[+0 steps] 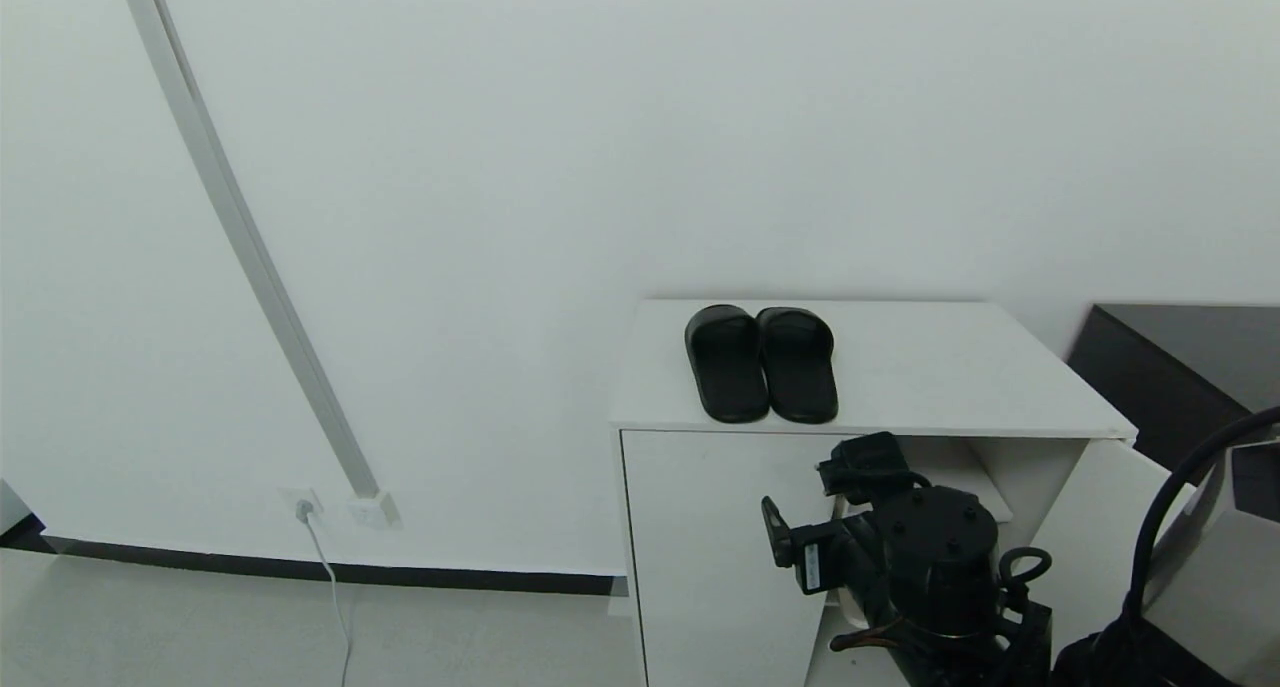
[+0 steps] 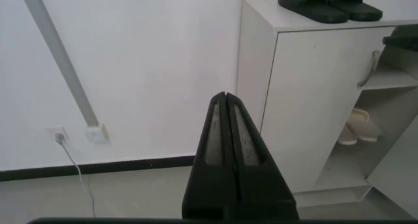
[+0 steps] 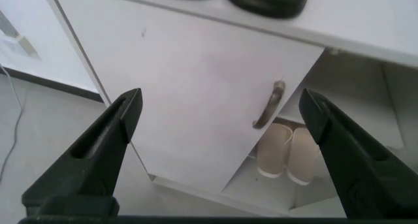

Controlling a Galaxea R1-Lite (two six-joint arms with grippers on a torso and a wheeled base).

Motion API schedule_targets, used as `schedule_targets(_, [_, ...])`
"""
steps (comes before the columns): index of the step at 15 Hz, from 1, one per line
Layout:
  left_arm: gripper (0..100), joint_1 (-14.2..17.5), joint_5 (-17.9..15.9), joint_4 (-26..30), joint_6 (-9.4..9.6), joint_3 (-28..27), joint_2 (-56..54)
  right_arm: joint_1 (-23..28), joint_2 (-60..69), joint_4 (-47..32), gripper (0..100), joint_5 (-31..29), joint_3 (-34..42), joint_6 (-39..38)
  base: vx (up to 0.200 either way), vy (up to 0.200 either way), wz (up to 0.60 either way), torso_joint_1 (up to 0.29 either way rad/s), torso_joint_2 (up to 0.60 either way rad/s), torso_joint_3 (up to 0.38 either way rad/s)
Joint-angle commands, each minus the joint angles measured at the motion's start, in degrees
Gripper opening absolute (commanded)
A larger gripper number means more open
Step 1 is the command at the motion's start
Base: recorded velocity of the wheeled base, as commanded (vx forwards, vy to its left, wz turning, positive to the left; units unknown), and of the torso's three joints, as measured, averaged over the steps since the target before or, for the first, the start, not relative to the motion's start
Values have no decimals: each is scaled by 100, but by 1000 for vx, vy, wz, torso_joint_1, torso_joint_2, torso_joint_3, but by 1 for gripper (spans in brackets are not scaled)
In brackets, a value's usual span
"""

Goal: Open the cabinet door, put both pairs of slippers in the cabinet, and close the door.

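I see the black slippers (image 1: 760, 362) side by side, touching, on top of the cabinet (image 1: 920, 377). The cabinet's right door (image 1: 1095, 527) stands open and the left door (image 1: 720, 557) is closed. The pale slippers (image 3: 284, 152) sit inside the open half on a low shelf. My right gripper (image 3: 221, 103) has its fingers spread wide and faces the left door near its handle (image 3: 268, 105), touching nothing. My left gripper (image 2: 226, 139) has its fingers pressed together, empty, out to the cabinet's left.

slippers (image 1: 761, 362) on cabinet (image 1: 950, 367) top | second pair (image 3: 285, 152) inside, lower compartment
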State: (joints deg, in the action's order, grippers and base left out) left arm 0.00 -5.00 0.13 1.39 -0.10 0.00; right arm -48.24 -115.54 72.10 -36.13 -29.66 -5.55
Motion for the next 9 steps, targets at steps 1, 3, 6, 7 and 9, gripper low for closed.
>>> schedule_targets(1, [0,0,-1,4,2,1,9,-1,5,24,100,-8,4,1,0,0,0,261,-574,-315])
schedule_targets(3, [0,0,-1,4,2,1,9,7,-3,41,100,1,39,-8,0,0,0,219,-469,-254])
schedule_targets(6, [0,0,-1,4,2,1,0,16,-12,41,100,1,48,-8,0,0,0,186,-396,-217])
schedule_targets(7, [0,0,-1,4,2,1,9,16,-12,41,100,10,48,-8,0,0,0,178,-373,-207])
schedule_targets(9, [0,0,-1,4,2,1,9,25,-65,85,100,106,57,-17,0,0,0,122,-273,-132])
